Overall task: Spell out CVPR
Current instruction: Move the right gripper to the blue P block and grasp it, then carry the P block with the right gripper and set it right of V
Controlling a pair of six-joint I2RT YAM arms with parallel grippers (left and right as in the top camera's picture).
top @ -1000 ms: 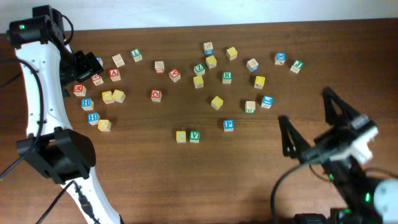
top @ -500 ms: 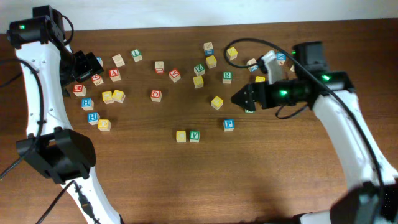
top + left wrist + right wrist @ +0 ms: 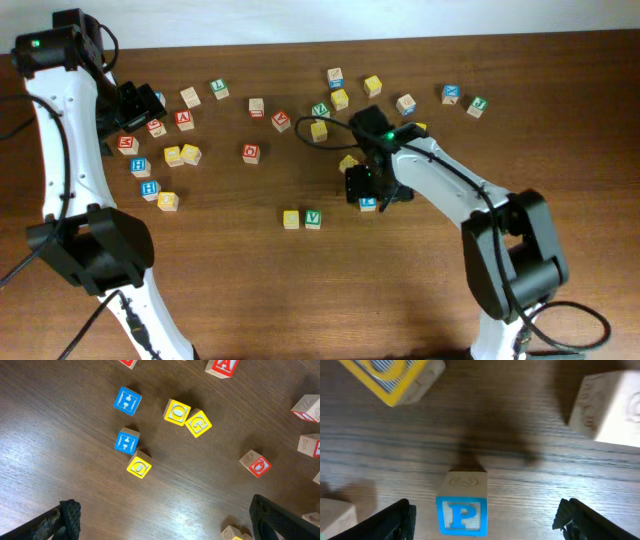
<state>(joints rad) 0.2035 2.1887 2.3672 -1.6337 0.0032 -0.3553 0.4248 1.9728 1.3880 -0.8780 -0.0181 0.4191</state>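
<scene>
A yellow C block (image 3: 291,219) and a green V block (image 3: 313,218) sit side by side at the table's front middle. A blue P block (image 3: 368,204) lies to their right. My right gripper (image 3: 367,188) is open and hangs right over it. In the right wrist view the P block (image 3: 462,512) lies between the open fingers (image 3: 485,516), nearer the left one and touching neither. The green R block is hidden under the right arm. My left gripper (image 3: 138,103) is open and empty at the far left, above scattered blocks (image 3: 165,525).
Many other letter blocks are scattered across the back of the table (image 3: 250,290). A yellow block (image 3: 395,377) and a plain wooden block (image 3: 610,405) lie just beyond the P. Blue H blocks (image 3: 127,400) and yellow blocks (image 3: 177,412) lie under the left wrist.
My right arm has swung from the front right corner, across the back blocks, down over the P block. The left arm and the blocks have not moved.
</scene>
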